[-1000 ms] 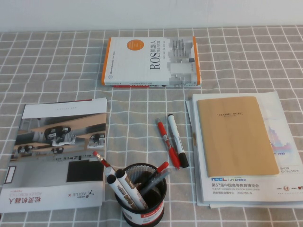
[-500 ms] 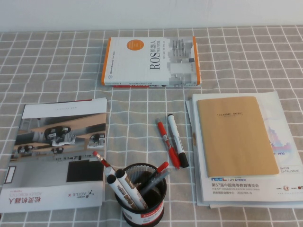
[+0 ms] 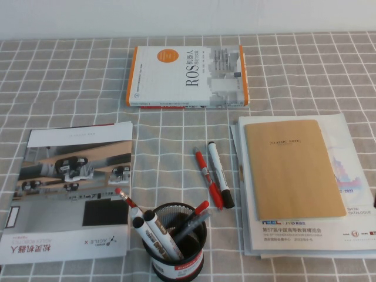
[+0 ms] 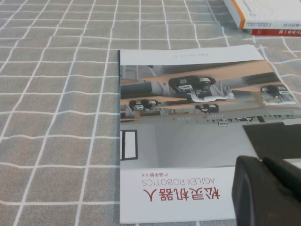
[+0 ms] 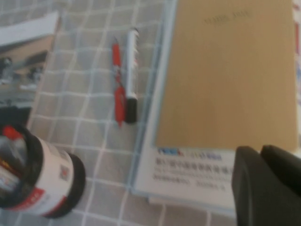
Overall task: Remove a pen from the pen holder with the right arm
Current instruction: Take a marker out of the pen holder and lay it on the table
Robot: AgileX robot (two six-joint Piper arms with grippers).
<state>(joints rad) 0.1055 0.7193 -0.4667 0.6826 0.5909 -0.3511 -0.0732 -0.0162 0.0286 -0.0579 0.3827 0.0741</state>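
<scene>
The black mesh pen holder [image 3: 176,244] stands at the table's front edge and holds several markers and pens [image 3: 155,232] leaning to the left. In the right wrist view the pen holder [image 5: 42,183] is off to one side, away from my right gripper [image 5: 261,153]. That gripper is shut and empty, hovering over the printed sheets under the brown notebook [image 5: 230,70]. A red pen [image 3: 207,176] and a black-capped marker [image 3: 219,173] lie loose on the cloth beside the notebook. My left gripper [image 4: 261,160] is shut, with nothing in it, above the brochure [image 4: 188,132]. Neither arm shows in the high view.
A ROS book [image 3: 188,76] with orange edges lies at the back centre. The AgileX brochure [image 3: 73,194] lies at the front left. The brown notebook [image 3: 291,167] rests on a stack of papers [image 3: 352,194] at the right. A grey checked cloth covers the table.
</scene>
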